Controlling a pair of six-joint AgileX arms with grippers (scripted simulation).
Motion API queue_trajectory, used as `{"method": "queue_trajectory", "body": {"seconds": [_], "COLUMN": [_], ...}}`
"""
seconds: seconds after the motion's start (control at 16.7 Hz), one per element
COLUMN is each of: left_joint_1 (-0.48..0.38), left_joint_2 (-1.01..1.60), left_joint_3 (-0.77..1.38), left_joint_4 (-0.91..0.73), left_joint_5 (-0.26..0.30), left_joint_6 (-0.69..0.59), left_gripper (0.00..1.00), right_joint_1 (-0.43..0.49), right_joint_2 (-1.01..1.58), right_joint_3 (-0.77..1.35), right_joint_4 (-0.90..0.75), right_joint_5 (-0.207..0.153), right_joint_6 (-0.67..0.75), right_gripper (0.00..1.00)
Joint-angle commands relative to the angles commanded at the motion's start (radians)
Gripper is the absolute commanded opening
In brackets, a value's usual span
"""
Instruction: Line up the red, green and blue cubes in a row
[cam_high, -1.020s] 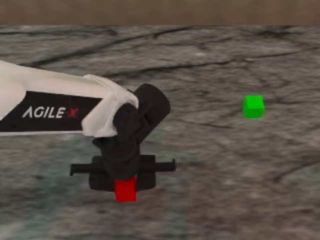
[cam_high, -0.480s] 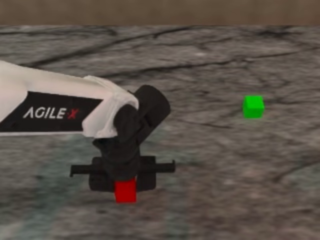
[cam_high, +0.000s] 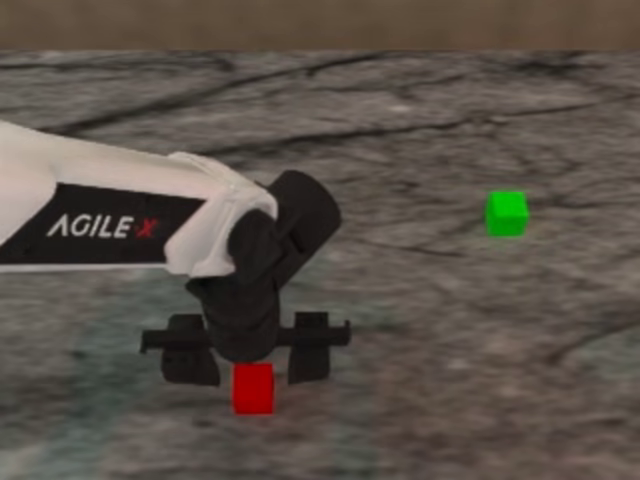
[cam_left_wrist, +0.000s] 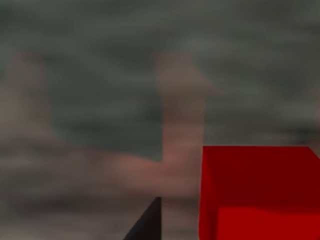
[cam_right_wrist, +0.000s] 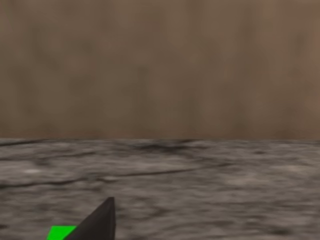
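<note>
The red cube (cam_high: 253, 388) rests on the table at the lower left of the top view, between the spread fingers of my left gripper (cam_high: 250, 376), which is open and not touching it. In the left wrist view the red cube (cam_left_wrist: 260, 195) looms large beside one dark fingertip (cam_left_wrist: 150, 225), with a gap between them. The green cube (cam_high: 507, 213) sits alone at the right. My right arm is outside the top view; its wrist view shows one dark fingertip (cam_right_wrist: 102, 222) with bare table beside it and the green cube (cam_right_wrist: 61, 233) just behind. The blue cube is out of view.
The table is grey, veined stone (cam_high: 420, 330). Its far edge meets a brown wall (cam_high: 320, 25) along the top of the top view. My left arm's white link (cam_high: 100, 215) stretches in from the left.
My left gripper has opened: its fingers, shut on the red cube half a second ago, now stand apart on either side of it. The cube has stayed where it was.
</note>
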Motion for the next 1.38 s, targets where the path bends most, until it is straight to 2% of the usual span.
{"method": "queue_trajectory", "body": {"seconds": [0.6,1.08,1.38], "left_joint_1": [0.000,0.012,0.008], "left_joint_2": [-0.002,-0.111,-0.119], "left_joint_3": [0.003,0.135,0.142], "left_joint_4": [-0.004,-0.251,-0.265], "left_joint_5": [0.000,-0.001,-0.001], "left_joint_6": [0.000,-0.010,-0.009], "left_gripper": [1.00,1.00,1.00], "right_joint_1": [0.000,0.000,0.000], "right_joint_2": [0.000,0.000,0.000], "right_joint_3": [0.000,0.000,0.000], "right_joint_4": [0.000,0.000,0.000], "right_joint_5": [0.000,0.000,0.000], "right_joint_6": [0.000,0.000,0.000], "right_gripper": [1.00,1.00,1.00]}}
